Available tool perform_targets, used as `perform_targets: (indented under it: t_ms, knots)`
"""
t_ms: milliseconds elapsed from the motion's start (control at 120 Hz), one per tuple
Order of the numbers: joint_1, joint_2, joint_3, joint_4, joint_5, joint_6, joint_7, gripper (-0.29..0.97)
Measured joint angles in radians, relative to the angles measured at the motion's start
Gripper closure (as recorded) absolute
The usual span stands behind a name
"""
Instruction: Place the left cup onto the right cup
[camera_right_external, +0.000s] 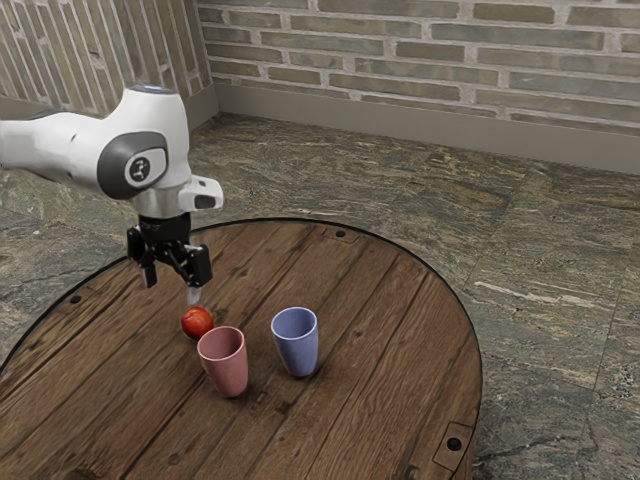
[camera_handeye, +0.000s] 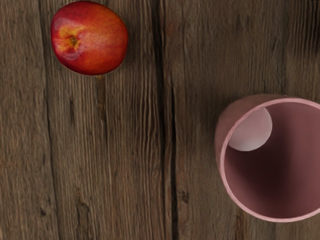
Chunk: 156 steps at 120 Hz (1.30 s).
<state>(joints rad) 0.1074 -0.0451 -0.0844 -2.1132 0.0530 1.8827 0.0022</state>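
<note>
So the gripper (camera_right_external: 172, 283) is open fairly wide with nothing between its fingers, hanging in the air above the desk (camera_right_external: 380, 330). Nothing's been picked up yet, so I'd say the task is basically at 0: no grasp, no lift, no stacking.

In the exterior view a red apple (camera_right_external: 197, 322) sits on the wood at about 5 o'clock from the gripper, pretty close below it. Keep going along that same 5 o'clock line and you hit the pink cup (camera_right_external: 223, 360), the one on the exterior view's left, and that's the cup that has to move. It's upright, mouth up, just beside the apple, though I can't tell if they touch. The blue cup (camera_right_external: 296, 340) is at roughly 2 o'clock from the pink one, also upright, with a small gap between the 2.

The wrist view looks straight down at the apple (camera_handeye: 89, 37) and the open mouth of the pink cup (camera_handeye: 270, 160), so the hand isn't centred over the cup yet.

Pose-wise, the arm comes in from the exterior view's left, forearm roughly level, wrist bent so the hand points straight down. What's left, as I see it: line up over the pink cup, grab it, lift it, set it on the blue one.
</note>
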Motion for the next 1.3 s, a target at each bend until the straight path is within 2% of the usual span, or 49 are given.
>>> perform_targets:
  t_ms: [292, 625, 792, 900, 1058, 1300]
  knots:
    - [0.02, 0.119, -0.002, -0.057, -0.081, 0.159, -0.05, 0.0]
    - [-0.012, 0.171, -0.005, -0.11, -0.098, 0.248, -0.078, 0.0]
    - [-0.014, 0.164, -0.005, -0.109, -0.084, 0.267, -0.087, 0.42]
    - [-0.025, 0.156, -0.019, -0.108, -0.081, 0.271, -0.091, 0.59]
    - [-0.033, 0.155, -0.033, -0.105, -0.08, 0.279, -0.098, 0.71]
    - [-0.039, 0.131, -0.035, -0.095, -0.079, 0.286, -0.104, 0.77]
